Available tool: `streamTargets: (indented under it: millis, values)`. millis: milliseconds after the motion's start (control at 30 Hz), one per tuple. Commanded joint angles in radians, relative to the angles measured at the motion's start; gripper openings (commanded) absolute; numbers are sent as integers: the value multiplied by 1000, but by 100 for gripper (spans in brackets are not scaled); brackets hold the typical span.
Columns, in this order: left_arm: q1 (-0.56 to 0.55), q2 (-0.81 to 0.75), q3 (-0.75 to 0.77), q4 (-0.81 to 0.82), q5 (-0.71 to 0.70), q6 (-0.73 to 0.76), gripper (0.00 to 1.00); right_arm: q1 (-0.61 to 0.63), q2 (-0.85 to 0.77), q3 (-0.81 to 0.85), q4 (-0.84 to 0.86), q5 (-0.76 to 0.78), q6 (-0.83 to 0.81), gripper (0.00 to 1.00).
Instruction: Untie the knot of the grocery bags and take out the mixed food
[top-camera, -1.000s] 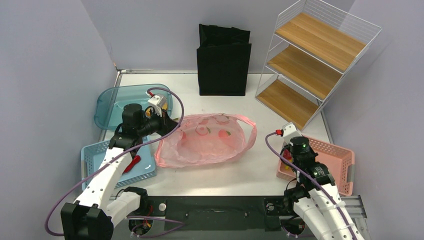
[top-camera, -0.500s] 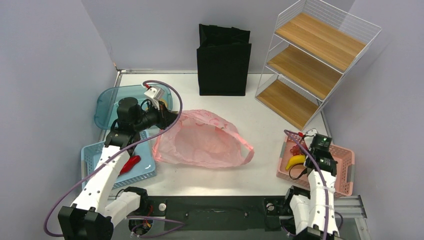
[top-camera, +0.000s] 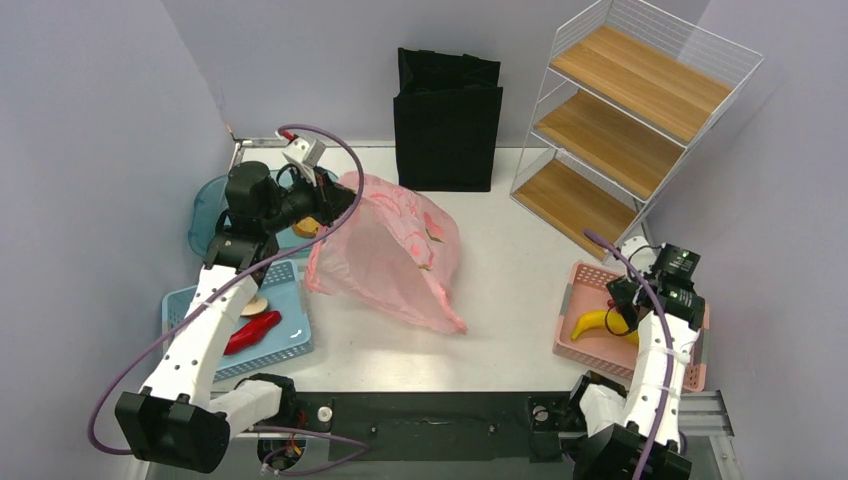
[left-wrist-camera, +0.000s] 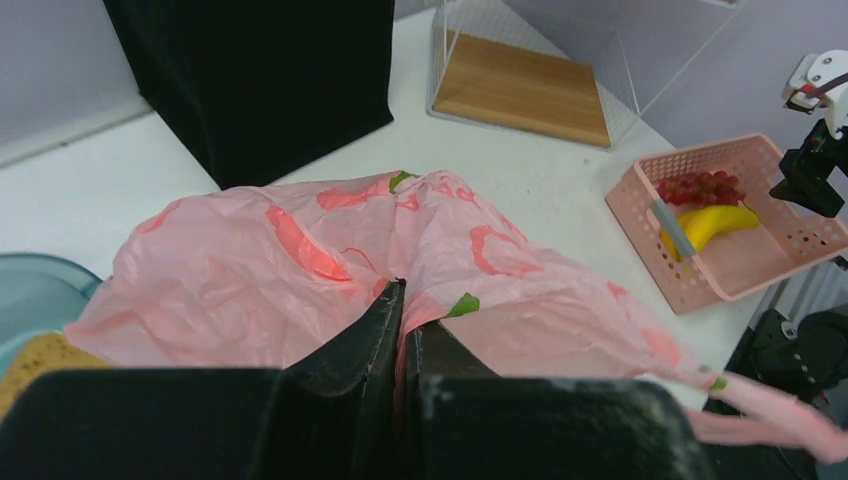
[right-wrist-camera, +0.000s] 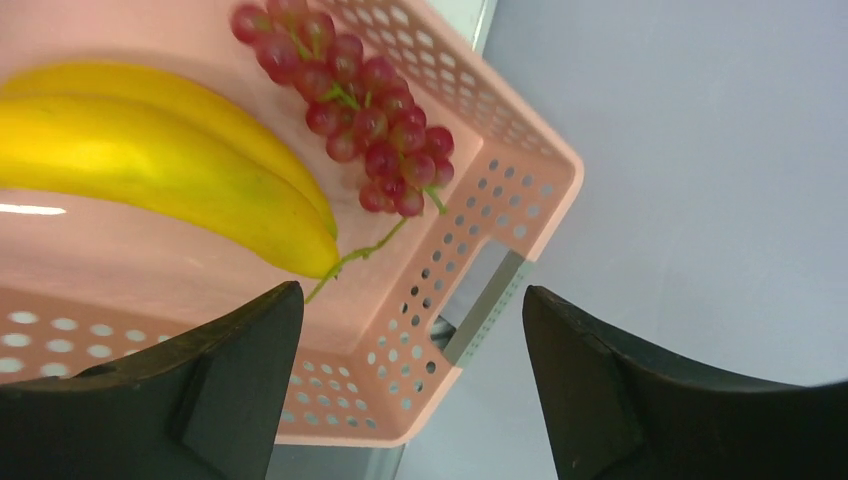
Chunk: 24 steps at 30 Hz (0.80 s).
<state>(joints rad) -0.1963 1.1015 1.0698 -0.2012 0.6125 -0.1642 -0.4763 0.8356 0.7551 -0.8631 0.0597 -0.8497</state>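
Observation:
A pink grocery bag (top-camera: 390, 255) hangs lifted off the table, and my left gripper (top-camera: 338, 205) is shut on a pinch of its plastic (left-wrist-camera: 403, 300). The bag (left-wrist-camera: 300, 270) drapes in front of the fingers, and a loose handle strip (left-wrist-camera: 760, 415) trails to the right. The knot is out of view. My right gripper (top-camera: 625, 298) hovers open over the pink basket (top-camera: 585, 285), with nothing between its fingers (right-wrist-camera: 410, 300). In that basket (right-wrist-camera: 480, 200) lie a yellow banana (right-wrist-camera: 170, 160) and a red grape cluster (right-wrist-camera: 370, 110). A red chilli (top-camera: 252, 332) lies in the blue basket (top-camera: 195, 305).
A stiff black tote (top-camera: 447, 120) stands at the back centre. A wire rack with wooden shelves (top-camera: 630, 110) fills the back right. A teal tray (top-camera: 212, 205) sits behind the blue basket, with a tan item (top-camera: 306, 227) on it. A beige piece (top-camera: 255, 305) lies beside the chilli.
My left gripper has raised the pink bag up and toward the back left, so it now hangs in folds. My right gripper has swung right over the pink basket and opened.

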Motion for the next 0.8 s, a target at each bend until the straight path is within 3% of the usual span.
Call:
streamTargets:
  millis: [0,233,400,533,767]
  values:
    - [-5,58,150,47,-56,65,0,21,41,140,-100,-214,62,76]
    - [25,217,301,94,-140,157,0,232,106,341,-193,-379,197,74]
    - [25,302,378,108,-144,207,0,431,129,456,-119,-501,347,73]
    - [27,330,438,41,-156,278,0,641,170,559,42,-425,459,74]
    - [67,304,441,-40,-139,288,0,843,425,768,267,-276,477,79]
